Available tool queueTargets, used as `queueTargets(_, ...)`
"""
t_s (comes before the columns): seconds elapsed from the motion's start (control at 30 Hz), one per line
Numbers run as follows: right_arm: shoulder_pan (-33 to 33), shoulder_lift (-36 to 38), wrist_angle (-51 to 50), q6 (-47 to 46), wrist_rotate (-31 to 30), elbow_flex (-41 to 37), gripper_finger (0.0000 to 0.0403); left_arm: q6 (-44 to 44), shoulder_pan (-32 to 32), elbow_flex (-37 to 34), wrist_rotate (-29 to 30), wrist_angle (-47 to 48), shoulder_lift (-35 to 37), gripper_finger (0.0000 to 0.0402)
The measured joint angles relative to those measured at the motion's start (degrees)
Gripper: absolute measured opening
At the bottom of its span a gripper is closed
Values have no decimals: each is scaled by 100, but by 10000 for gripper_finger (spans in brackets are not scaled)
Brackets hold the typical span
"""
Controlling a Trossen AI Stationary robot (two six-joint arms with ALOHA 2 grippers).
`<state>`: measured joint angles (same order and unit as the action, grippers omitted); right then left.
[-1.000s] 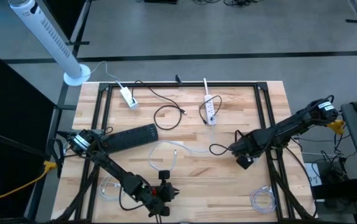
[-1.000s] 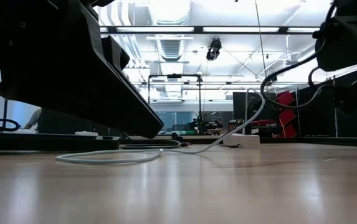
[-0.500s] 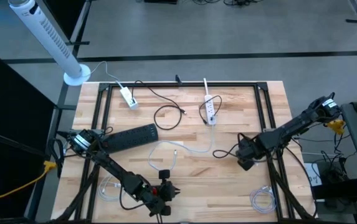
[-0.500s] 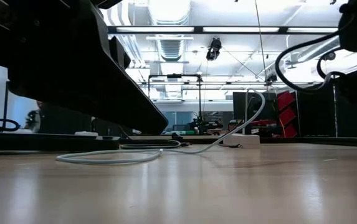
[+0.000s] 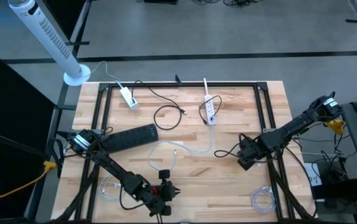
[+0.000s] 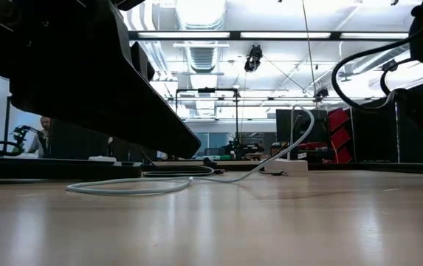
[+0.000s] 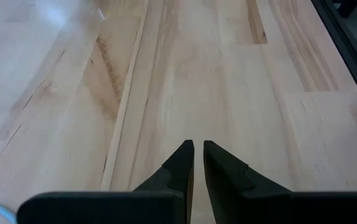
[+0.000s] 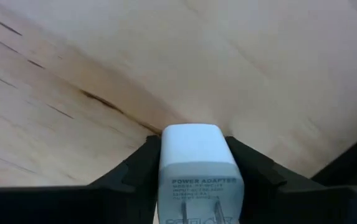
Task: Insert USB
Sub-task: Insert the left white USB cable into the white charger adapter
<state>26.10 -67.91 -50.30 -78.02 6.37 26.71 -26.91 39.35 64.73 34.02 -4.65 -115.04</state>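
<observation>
Right wrist view shows a white power adapter [image 8: 198, 168] clamped between the right pincer's [image 8: 197, 163] fingers, over bare wood. From above, that pincer [image 5: 245, 157] hangs over the bench's [image 5: 228, 180] right half, open planks around it, the white power strip [image 5: 210, 111] well apart. The left pincer [image 7: 197, 163] waits near the front edge, fingers nearly together, holding nothing.

Bright overhead ceiling lights [image 6: 200, 11] are reflected as glare on the table [image 6: 211, 222], whose near edge is blurred.
</observation>
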Motion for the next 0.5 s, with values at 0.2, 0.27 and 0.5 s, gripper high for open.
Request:
queueTargets(0.2,495,-17,122,-8,-338,351,141,-296,19,7,-218,626,470,25)
queueTargets(0.27,783,-3,194,53,-696,634,141,-629,24,7,-528,1031,676,25)
queueTargets(0.5,1713,60,886,1108,-2407,1089,141,-2607,-4,7,-2510,2571,1472,25)
